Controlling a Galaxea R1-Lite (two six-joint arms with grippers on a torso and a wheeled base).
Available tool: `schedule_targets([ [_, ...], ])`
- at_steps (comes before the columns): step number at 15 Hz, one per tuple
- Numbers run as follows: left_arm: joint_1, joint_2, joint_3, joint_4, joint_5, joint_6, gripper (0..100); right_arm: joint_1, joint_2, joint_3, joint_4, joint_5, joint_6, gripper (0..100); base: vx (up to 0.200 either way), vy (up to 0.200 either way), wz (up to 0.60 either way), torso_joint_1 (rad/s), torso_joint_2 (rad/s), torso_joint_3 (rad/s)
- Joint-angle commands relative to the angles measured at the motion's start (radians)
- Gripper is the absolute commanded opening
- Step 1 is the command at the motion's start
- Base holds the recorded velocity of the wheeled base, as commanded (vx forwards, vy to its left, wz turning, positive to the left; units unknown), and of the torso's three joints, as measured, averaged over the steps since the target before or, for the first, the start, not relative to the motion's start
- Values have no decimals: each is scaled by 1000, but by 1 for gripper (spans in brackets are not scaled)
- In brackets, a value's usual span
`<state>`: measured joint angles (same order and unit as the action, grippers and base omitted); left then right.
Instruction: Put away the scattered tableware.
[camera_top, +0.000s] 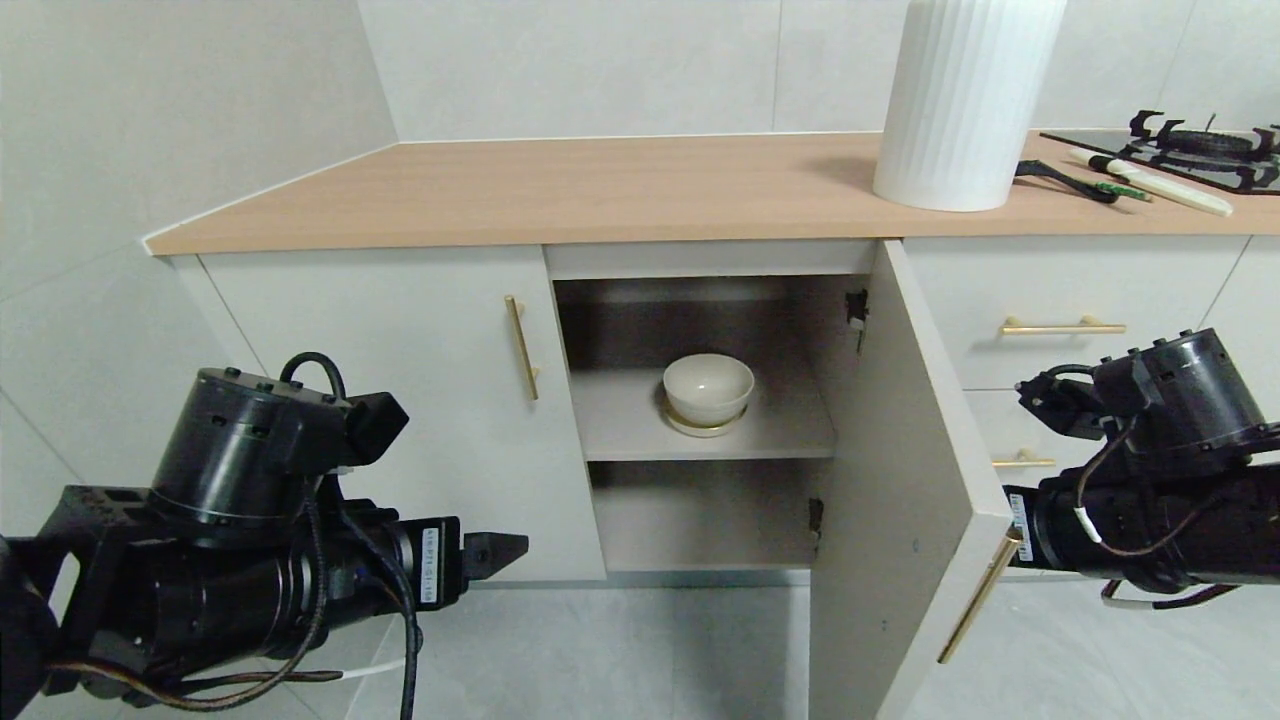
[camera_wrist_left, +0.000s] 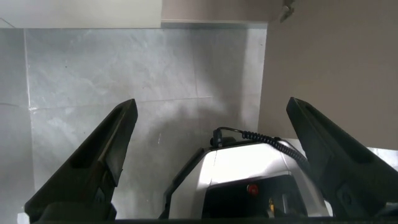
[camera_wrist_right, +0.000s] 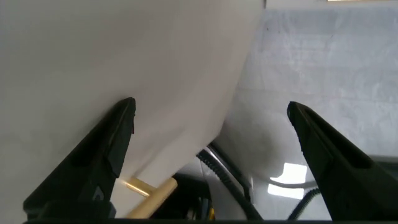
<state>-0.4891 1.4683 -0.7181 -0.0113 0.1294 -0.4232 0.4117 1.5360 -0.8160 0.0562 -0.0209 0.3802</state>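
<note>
- Jaws of the left gripper (camera_wrist_left: 211, 106) are spread wide with nothing between them; beyond them lie the grey floor tiles (camera_wrist_left: 155, 74).
- That left gripper hangs low at the near left, in front of the closed left door (camera_top: 400, 400) of the cupboard and apart from it.
- The closed door has an upright brass handle (camera_top: 521, 347) near its right edge.
- A wooden worktop (camera_top: 600, 190) runs across the far side, above the cupboard.
- In the middle the cupboard stands open, and a pale bowl (camera_top: 708, 388) sits upright on a small saucer (camera_top: 705, 428) on the upper shelf (camera_top: 790, 425), roughly central.
- The lower shelf (camera_top: 700, 520) lies beneath it.
- The open door (camera_top: 900, 480) swings out toward the near right, with a long brass bar (camera_top: 980, 595) at its near edge.
- A tall white ribbed jar (camera_top: 960, 100) stands on the worktop above the open door.
- Right of the jar lie a few utensils (camera_top: 1150, 182), one with a white handle and one with a black handle, just beside a black stove (camera_top: 1200, 150) at the far right.
- Two drawers (camera_top: 1060, 290) with brass pulls sit under the worktop at the right.
- The right gripper (camera_wrist_right: 211, 106) also has its jaws wide apart and holds nothing; it sits by the open door's outer face, near the brass bar (camera_wrist_right: 149, 190).
- Whether it touches the door is hard to tell from these angles.
</note>
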Motion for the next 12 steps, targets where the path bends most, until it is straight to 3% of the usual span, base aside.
schedule_targets([
  [1, 0, 0, 2, -1, 1, 0, 100, -19, -16, 11, 4, -5, -11, 100, 0, 0, 0, 0, 0, 0],
  [7, 0, 0, 5, -1, 1, 0, 100, -30, -4, 11, 1, -4, -21, 100, -200, 0, 0, 7, 4, -3],
  [12, 0, -2, 2, -3, 3, 0, 100, -22, 79, 15, -104, -2, 5, 100, 0, 0, 0, 0, 0, 0],
])
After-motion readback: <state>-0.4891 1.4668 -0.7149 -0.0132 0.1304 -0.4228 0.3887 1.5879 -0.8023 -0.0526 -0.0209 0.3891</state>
